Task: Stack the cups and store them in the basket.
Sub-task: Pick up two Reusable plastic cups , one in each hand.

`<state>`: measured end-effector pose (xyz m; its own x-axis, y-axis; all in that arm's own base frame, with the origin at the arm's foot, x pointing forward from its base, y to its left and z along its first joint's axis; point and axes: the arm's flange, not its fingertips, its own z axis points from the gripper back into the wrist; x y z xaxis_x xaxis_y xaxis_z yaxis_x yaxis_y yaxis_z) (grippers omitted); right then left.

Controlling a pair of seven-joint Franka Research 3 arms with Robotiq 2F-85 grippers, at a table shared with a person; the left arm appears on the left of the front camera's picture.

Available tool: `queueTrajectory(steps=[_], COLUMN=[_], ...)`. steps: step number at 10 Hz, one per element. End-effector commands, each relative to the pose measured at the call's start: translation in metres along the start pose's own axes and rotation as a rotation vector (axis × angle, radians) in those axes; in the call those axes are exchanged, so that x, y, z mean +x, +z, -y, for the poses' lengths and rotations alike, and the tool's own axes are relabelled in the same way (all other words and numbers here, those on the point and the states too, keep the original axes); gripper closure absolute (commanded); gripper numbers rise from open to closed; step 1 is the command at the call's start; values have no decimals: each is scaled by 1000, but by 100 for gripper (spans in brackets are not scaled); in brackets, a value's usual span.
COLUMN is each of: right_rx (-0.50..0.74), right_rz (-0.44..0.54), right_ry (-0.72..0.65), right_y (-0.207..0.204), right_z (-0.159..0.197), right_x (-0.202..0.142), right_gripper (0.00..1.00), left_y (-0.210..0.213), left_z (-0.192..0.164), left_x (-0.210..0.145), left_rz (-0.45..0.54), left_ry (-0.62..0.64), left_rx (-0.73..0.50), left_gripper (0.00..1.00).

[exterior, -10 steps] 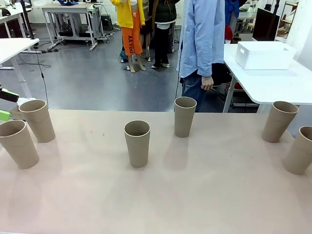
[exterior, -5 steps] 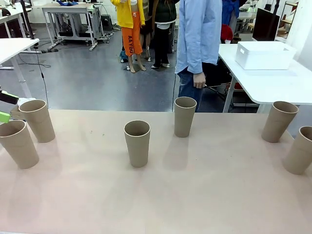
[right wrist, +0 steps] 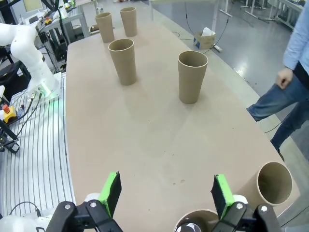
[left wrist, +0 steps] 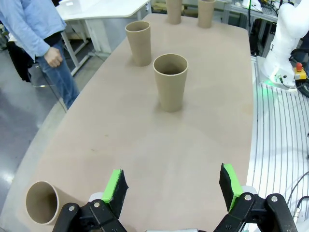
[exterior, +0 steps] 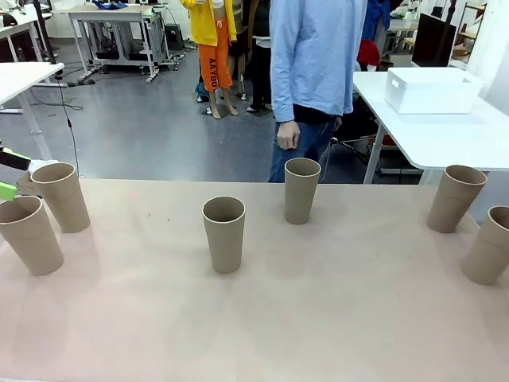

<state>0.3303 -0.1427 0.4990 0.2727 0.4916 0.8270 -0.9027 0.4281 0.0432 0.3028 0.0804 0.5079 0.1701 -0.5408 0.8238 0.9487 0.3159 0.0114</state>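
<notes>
No lettering on my work things: the cups (exterior: 223,233) are plain, the basket (exterior: 432,89) unmarked, my bench (exterior: 318,318) unlabelled.

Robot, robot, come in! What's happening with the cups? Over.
Left gripper and right gripper open, empty. Six cups upright, none stacked. Basket off on side table. Person standing across, touching nothing.

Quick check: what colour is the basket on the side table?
Plain white. The basket shows best in the front view.
</notes>
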Motion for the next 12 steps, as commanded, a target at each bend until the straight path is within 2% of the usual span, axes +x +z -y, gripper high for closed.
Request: queueTrajectory(steps=[1, 12], right_rx=[1, 1], right_rz=[31, 31], right_ry=[23, 23], right_y=[0, 0], right_z=[1, 1], right_x=[0, 0], right_gripper=[0, 0], left_y=[1, 1], left_z=[0, 0], left_x=[2, 2], left_rz=[21, 21], left_ry=[-7, -7], left_rx=[-3, -3], left_gripper=[0, 0])
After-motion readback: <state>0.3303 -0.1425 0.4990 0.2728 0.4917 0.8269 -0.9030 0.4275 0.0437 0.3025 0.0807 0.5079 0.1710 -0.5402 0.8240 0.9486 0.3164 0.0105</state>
